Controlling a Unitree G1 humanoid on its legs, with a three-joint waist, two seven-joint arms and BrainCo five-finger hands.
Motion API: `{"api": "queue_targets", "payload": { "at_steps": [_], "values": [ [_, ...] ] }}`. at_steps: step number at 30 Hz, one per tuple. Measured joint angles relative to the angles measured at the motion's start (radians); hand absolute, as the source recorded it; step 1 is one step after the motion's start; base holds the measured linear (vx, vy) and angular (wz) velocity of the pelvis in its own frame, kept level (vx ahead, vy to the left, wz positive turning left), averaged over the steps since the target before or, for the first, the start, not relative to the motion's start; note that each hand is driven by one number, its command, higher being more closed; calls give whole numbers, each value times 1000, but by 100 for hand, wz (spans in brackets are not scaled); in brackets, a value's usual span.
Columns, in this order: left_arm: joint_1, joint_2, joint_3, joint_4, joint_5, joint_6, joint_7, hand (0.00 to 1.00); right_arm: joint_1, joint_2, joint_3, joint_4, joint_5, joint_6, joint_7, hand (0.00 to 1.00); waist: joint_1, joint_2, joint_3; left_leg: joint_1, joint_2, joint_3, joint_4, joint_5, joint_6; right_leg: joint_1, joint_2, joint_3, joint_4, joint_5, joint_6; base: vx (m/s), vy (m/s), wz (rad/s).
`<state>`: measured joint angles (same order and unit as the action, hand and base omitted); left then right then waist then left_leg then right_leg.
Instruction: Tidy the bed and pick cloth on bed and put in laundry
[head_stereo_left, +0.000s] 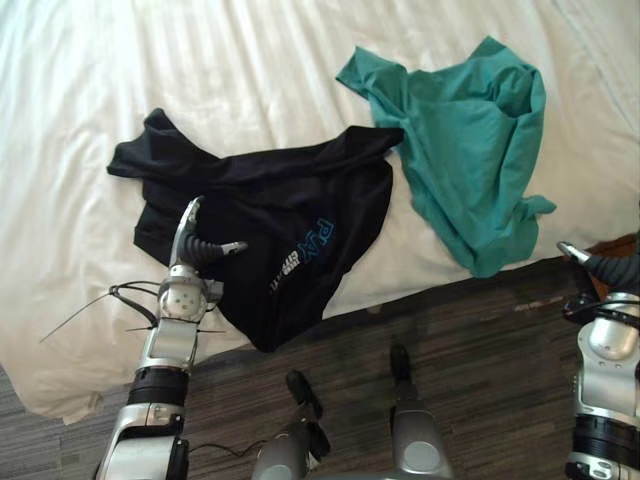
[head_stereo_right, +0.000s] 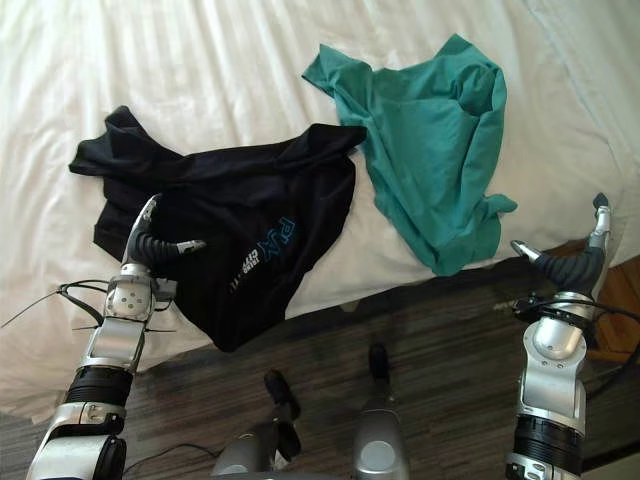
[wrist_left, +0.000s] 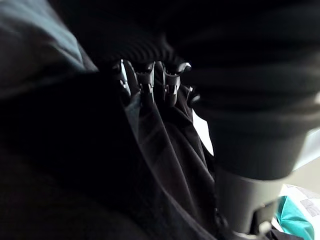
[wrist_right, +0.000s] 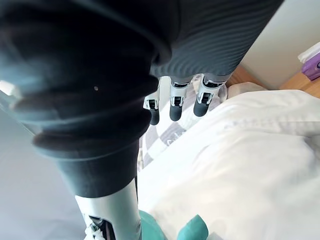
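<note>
So the left hand (head_stereo_left: 195, 248) sits on the near-left part of the black shirt (head_stereo_left: 290, 210). The shirt lies crumpled on the bed (head_stereo_left: 150, 60), with its lower end draped over the near edge toward the floor (head_stereo_left: 480, 350). The teal shirt (head_stereo_left: 460, 140) is just beside it on the right, and their top corners touch or overlap. In the left wrist view the fingers (wrist_left: 145, 82) look fairly straight against the dark cloth with the thumb spread out. I'd call that a loose, wide hand resting on the fabric, not a real grab yet. The right hand (head_stereo_right: 570, 268) hovers off the bed's edge over the floor, fingers relaxed, carrying nothing.

My take is that the step in hand is getting hold of the black shirt. To do it well:
- Press the fingers down into a fold, then close the thumb in so a proper bunch gets pinched, not just the top layer.
- Lift straight up and a bit toward the robot, so the draped end comes along.
- Watch the corner by the teal one, it could drag that shirt too.
</note>
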<state>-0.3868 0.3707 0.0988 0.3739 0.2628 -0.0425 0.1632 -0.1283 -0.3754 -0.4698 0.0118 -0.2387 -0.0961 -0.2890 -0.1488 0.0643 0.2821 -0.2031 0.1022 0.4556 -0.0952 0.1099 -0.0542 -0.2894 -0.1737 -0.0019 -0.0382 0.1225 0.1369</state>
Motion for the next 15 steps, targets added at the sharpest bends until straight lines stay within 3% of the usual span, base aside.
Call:
{"api": "queue_targets", "payload": {
  "at_steps": [1,6,10,12,15],
  "values": [
    [-18,-2,-14,22,10,1,12,100,-5,0,6,0,0,-5,0,0,0,1,12,-1,0,3,0,0,0,-2,0,3,-1,1,0,7,-3,-9],
    [-48,-4,-53,92,131,-8,55,100,-43,-2,38,0,-7,-6,-4,0,2,9,34,-17,1,12,0,1,0,-25,2,13,0,6,0,9,-5,-5],
    [-49,39,-93,96,242,-25,55,100,-111,-14,106,0,-7,-11,-4,0,8,13,39,-30,1,12,-1,4,2,-39,2,18,2,11,8,0,0,0],
    [-49,46,-100,88,260,-50,53,100,-139,-39,130,0,-7,-14,-2,0,26,14,40,-38,0,9,-6,5,4,-49,2,18,3,13,12,0,0,0],
    [-24,54,-107,48,237,-79,32,100,-187,-57,135,4,-7,-14,-2,0,28,17,41,-51,1,-14,-6,13,8,-49,1,-2,3,13,12,24,-6,16]
  ]
}}
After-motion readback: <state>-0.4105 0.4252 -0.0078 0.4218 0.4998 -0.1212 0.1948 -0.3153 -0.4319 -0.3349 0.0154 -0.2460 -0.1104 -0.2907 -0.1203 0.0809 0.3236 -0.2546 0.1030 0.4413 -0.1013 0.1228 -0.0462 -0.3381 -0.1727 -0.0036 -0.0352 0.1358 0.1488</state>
